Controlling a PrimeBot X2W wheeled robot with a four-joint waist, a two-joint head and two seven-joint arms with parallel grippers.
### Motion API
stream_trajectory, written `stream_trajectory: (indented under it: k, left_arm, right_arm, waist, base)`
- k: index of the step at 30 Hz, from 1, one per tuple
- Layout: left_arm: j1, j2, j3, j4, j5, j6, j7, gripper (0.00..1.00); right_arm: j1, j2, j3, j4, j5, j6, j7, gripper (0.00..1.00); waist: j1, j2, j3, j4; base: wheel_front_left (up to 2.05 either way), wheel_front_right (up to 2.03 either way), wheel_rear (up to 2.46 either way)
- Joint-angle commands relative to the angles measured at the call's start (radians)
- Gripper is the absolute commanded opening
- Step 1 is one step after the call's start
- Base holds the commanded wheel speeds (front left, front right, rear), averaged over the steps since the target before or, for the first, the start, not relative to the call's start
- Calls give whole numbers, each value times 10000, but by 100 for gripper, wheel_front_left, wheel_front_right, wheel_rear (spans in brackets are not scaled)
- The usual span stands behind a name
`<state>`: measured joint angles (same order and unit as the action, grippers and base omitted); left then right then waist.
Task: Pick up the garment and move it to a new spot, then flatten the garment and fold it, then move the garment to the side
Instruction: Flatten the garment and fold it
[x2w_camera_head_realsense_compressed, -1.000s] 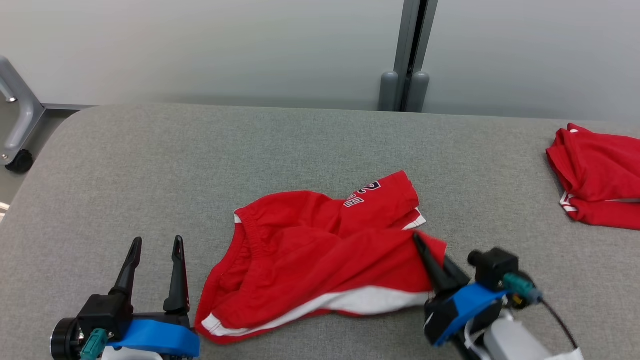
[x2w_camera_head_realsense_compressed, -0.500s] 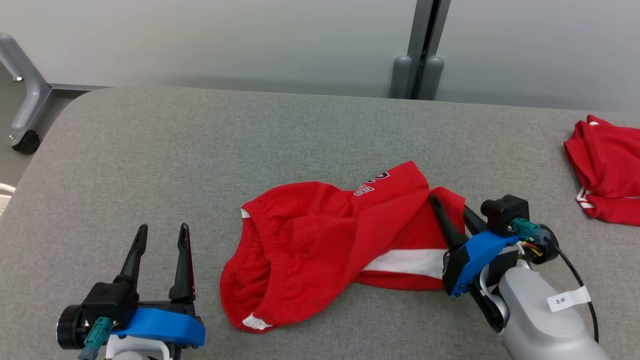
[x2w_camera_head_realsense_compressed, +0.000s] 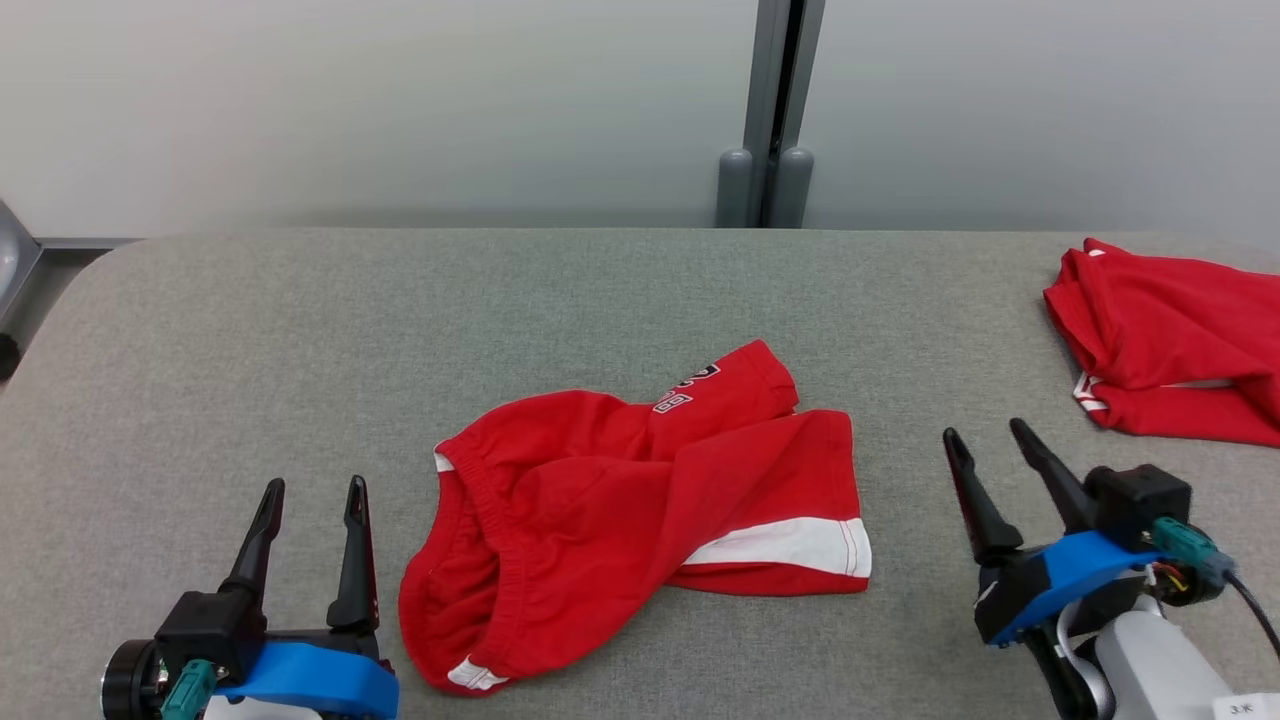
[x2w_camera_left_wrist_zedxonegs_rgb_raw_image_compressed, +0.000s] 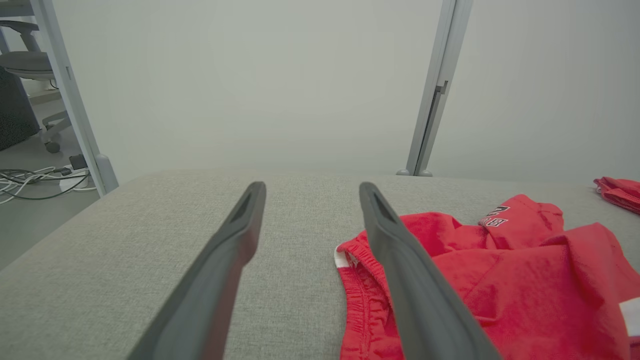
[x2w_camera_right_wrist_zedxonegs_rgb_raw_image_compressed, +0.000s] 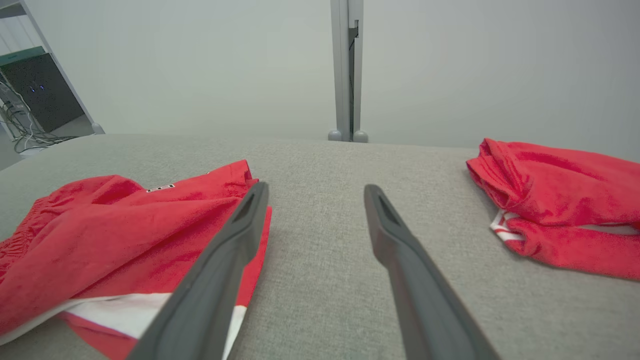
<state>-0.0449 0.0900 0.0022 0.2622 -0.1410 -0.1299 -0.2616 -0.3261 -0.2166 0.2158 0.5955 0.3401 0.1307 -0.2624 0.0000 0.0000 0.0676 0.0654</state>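
Note:
The garment (x2w_camera_head_realsense_compressed: 620, 510) is a pair of red shorts with white stripes and a small printed patch, lying crumpled in the middle of the grey padded table (x2w_camera_head_realsense_compressed: 300, 330). It also appears in the left wrist view as the garment (x2w_camera_left_wrist_zedxonegs_rgb_raw_image_compressed: 500, 270) and in the right wrist view as the garment (x2w_camera_right_wrist_zedxonegs_rgb_raw_image_compressed: 115, 230). My left gripper (x2w_camera_head_realsense_compressed: 312, 492) stands open just left of the waistband, empty. To the right of the shorts' hem my right gripper (x2w_camera_head_realsense_compressed: 985, 435) is open, apart from the cloth, with nothing between its fingers.
A second red garment (x2w_camera_head_realsense_compressed: 1170, 350) lies bunched at the table's far right, also seen as the red garment (x2w_camera_right_wrist_zedxonegs_rgb_raw_image_compressed: 560, 200) in the right wrist view. A grey post (x2w_camera_head_realsense_compressed: 770, 110) stands behind the table against the pale wall. A metal frame leg (x2w_camera_left_wrist_zedxonegs_rgb_raw_image_compressed: 70, 100) stands left of the table.
My right gripper was shut on the shorts' right hem, pulled it toward the back of the table, then opened and drew back off the cloth. The head camera has shifted. The left gripper kept still.

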Motion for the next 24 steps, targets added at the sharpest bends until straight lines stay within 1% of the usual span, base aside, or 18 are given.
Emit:
stream_trajectory:
  k: [1,4,7,13,18,24]
  left_arm:
    - [67,48,36,-26,30,-10,-44,100]
    - [201,34,59,-37,77,-10,-44,100]
    - [296,33,38,-34,106,-10,-44,100]
    - [474,86,4,-45,206,-10,-44,100]
    - [592,147,-6,-50,243,-10,-44,100]
    - [656,153,2,-67,274,-10,-44,100]
  right_arm:
    - [229,-55,-220,-292,-116,1,-30,100]
    - [765,76,-942,-1273,-366,1,-30,100]
    - [1334,282,-1432,-2188,-656,1,-29,100]
    - [2434,819,-1797,-3482,-1215,1,-29,100]
    - [3172,1217,-1937,-3908,-1569,1,-29,100]
    - [3686,1505,-1907,-3861,-1738,1,-29,100]
  waist:
    - [0,0,-111,-113]
    - [0,0,-260,-241]
    - [0,0,-423,-314]
    - [0,0,-653,-337]
    - [0,0,-759,-300]
    - [0,0,-808,-282]
  base:
    - [0,0,0]
    - [0,0,0]
    - [0,0,0]
    - [0,0,0]
    - [0,0,0]
    - [0,0,0]
